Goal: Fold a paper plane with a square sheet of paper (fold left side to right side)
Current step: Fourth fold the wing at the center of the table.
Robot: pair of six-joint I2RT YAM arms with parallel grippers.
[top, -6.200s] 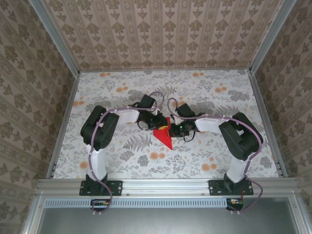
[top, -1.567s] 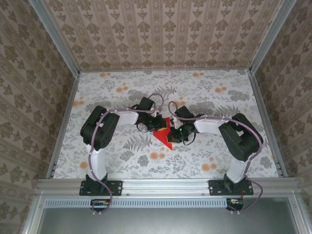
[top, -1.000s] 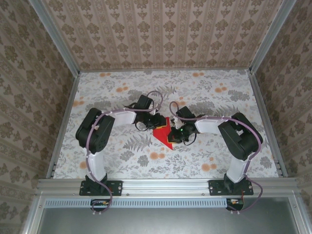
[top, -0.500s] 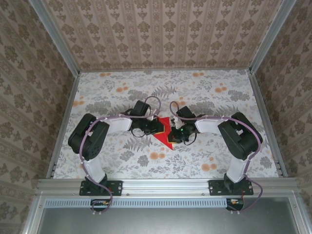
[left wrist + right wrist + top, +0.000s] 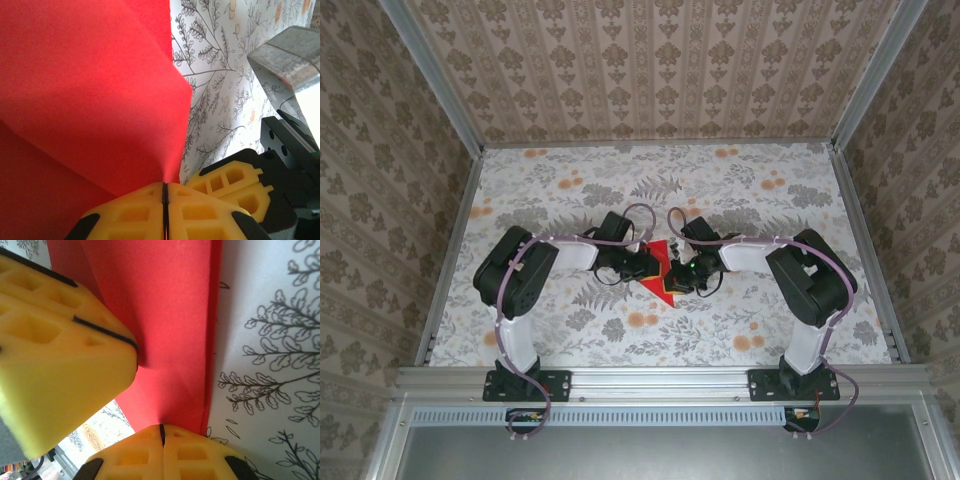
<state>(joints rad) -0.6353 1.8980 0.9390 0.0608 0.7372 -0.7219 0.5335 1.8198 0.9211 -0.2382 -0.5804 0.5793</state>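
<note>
Left gripper (image 5: 165, 189) clenched on the folded red paper (image 5: 85, 100) (edge caught in the seam); we see right gripper (image 5: 161, 430) pinching it too, close alongside.

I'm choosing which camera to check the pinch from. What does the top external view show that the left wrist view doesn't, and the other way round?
Top external adds the layout: the left arm and right arm from base to wrist, the wallpapered walls, and the pointed outline of the folded red paper between the left tool and right tool. Left wrist adds close detail: the left tool's yellow fingers pressed together on the paper's edge, a creased flap fanning out from them. Both share the paper, the floral table cover and the two tools side by side.
</note>
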